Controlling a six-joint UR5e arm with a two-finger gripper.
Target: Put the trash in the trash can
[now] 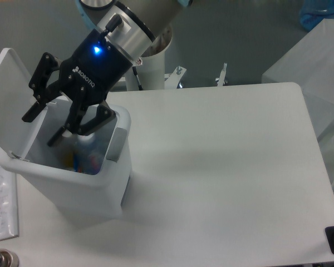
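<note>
While your gripper (42,127) hangs over the open mouth of the trash can (72,186) at the left of the frame, its two black fingers (36,105) are spread wide apart and nothing sits between them. The fingertips point down and to the left, just above the can's inner space, and a blue light glows on the gripper body toward the upper left. The can is a white boxy bin standing on the white table (228,167) at the left side of the picture, with its flat white lid (8,94) tipped up and back toward the upper left corner. A grey tab (116,146) shows on the rim at the can's right edge. Inside the can you can see the bottle (92,146) as a pale, clear shape low against the right inner wall, partly hidden by the lower finger; its label cannot be made out. Beside it, at the bottom of the can, lie bits of yellow, blue and red (80,161), too small to tell apart. You will not find the white wrapper with green markings in this view. The arm's pale base post (153,67) stands behind the table's far edge, near the top centre
</note>
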